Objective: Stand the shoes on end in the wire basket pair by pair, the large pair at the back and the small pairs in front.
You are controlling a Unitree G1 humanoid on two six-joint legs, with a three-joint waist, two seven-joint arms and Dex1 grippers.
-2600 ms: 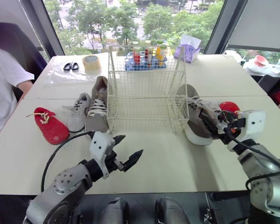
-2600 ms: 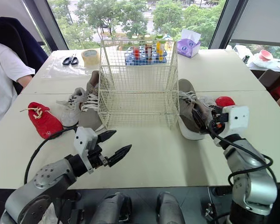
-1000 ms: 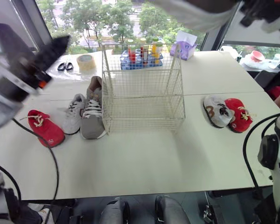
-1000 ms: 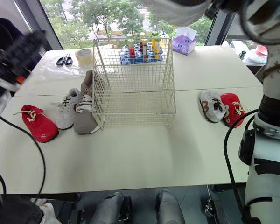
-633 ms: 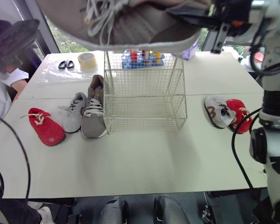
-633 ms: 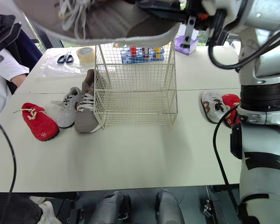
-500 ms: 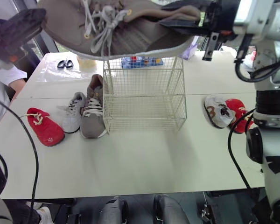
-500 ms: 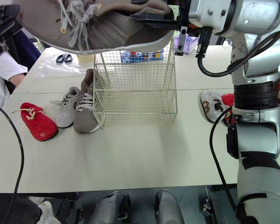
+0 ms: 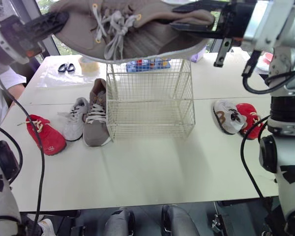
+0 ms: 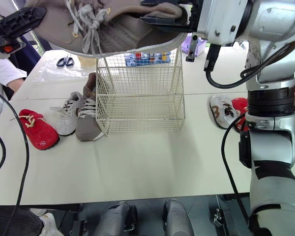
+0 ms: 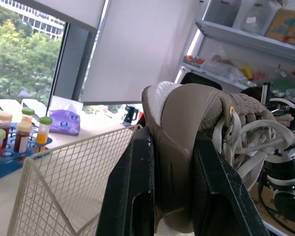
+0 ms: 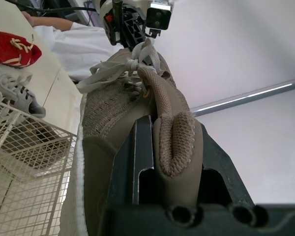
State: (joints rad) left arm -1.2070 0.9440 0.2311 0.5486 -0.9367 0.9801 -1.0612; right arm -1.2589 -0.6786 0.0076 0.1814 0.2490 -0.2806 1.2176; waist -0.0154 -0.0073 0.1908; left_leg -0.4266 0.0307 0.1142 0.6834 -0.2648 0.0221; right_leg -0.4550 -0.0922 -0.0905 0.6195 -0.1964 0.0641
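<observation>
At the far left, a person's white sleeve (image 9: 2,83) edges the white table (image 9: 152,167). On the table we see a small red shoe (image 9: 45,138). Next comes a small grey shoe (image 9: 74,119), lying right beside a large tan shoe (image 9: 96,120). That tan shoe sits just beside the left wall of the wire basket (image 9: 152,105). High over the basket's open top hangs the other large tan shoe (image 9: 142,42), roughly level, sole downward, toe to the left. The left gripper (image 9: 56,19) pinches its toe end, fingers closed against both sides. The right gripper (image 9: 174,16) clamps its heel collar the same way. Right of the basket and well apart from it, a second small grey shoe (image 9: 228,117) and a second small red shoe (image 9: 250,122) lie touching, side by side.
</observation>
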